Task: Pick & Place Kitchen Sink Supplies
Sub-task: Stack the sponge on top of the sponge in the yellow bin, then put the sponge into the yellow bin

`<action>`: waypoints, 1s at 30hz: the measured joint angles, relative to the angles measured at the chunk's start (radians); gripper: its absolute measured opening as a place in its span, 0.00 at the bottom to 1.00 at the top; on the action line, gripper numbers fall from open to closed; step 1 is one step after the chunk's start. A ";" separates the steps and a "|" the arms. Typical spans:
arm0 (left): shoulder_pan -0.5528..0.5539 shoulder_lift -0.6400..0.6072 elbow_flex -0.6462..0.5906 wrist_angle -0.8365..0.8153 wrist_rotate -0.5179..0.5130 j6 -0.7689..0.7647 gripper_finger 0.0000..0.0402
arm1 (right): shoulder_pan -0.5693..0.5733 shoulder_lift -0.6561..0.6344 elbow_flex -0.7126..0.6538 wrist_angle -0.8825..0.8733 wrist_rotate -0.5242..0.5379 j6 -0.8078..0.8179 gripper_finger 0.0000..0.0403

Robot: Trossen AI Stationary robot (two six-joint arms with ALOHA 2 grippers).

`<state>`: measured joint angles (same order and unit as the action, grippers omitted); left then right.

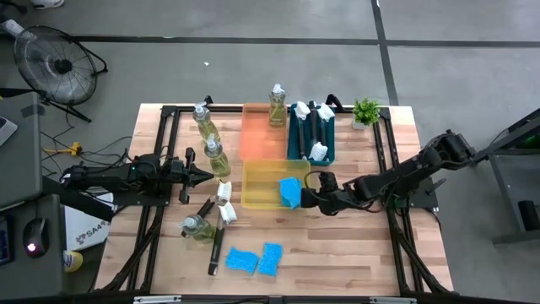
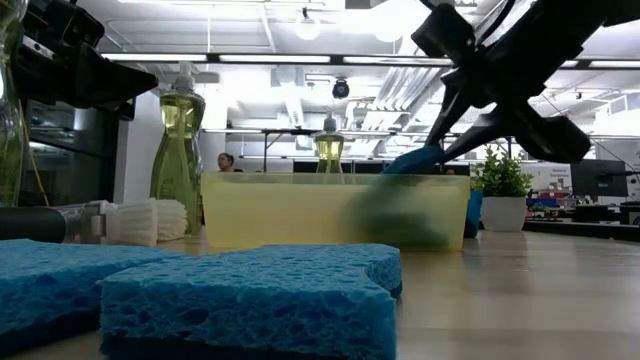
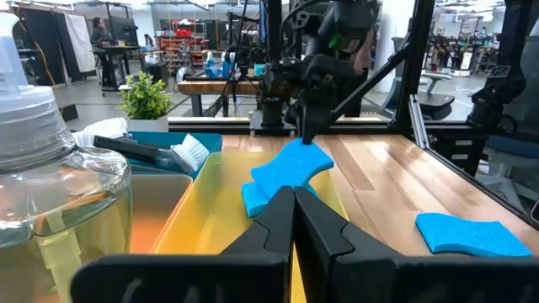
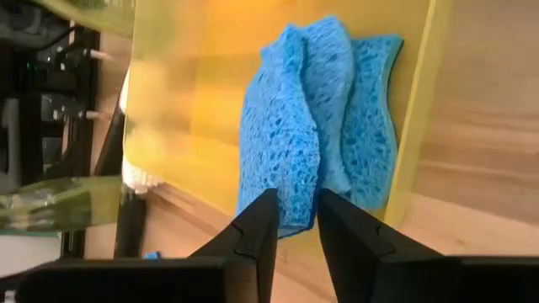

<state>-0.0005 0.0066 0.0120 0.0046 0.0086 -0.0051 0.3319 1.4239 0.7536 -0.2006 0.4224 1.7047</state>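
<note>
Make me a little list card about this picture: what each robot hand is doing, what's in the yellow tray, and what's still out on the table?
right gripper: shut on a blue sponge, at the yellow tray's right edge
left gripper: shut, empty, waiting left of the yellow tray
yellow tray: holds the gripped sponge and another blue one
teal tray: dish brushes
orange tray: one soap bottle at its back edge
loose on table: two blue sponges, soap bottles, brushes

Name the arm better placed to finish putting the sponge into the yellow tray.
Right. Its gripper already pinches the sponge at the yellow tray. The left gripper sits shut beside the bottles, holding nothing.
</note>
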 joint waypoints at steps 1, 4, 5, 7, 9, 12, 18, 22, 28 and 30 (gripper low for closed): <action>0.000 0.000 0.000 0.000 0.000 0.000 0.00 | -0.007 0.000 0.000 0.000 0.000 -0.001 0.21; 0.000 0.000 0.000 0.000 0.000 0.000 0.00 | -0.029 0.000 0.000 0.001 0.001 -0.008 0.23; 0.000 0.000 0.000 0.000 0.000 0.000 0.00 | -0.036 0.000 0.000 0.002 0.002 -0.010 0.24; 0.000 0.000 0.000 0.000 0.000 0.000 0.00 | -0.050 0.000 0.000 0.003 0.017 -0.021 0.24; 0.000 0.000 0.000 0.000 0.000 0.000 0.00 | -0.064 0.000 0.000 0.005 0.028 -0.032 0.24; 0.000 0.000 0.000 0.000 0.000 0.000 0.00 | -0.080 0.000 0.000 0.023 0.041 -0.053 0.25; 0.000 0.000 0.000 0.000 0.000 0.000 0.00 | -0.099 0.000 0.000 0.038 0.038 -0.090 0.25; 0.000 0.000 0.000 0.000 0.000 0.000 0.00 | -0.098 0.000 0.000 0.035 0.043 -0.102 0.25; 0.000 0.000 0.000 0.000 0.000 0.000 0.00 | -0.089 -0.002 0.000 0.050 0.029 -0.147 0.25; 0.000 0.000 0.000 0.000 0.000 0.000 0.00 | -0.077 -0.005 0.011 0.051 0.013 -0.172 0.25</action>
<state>-0.0004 0.0066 0.0120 0.0047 0.0082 -0.0051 0.2545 1.4191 0.7645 -0.1494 0.4350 1.5323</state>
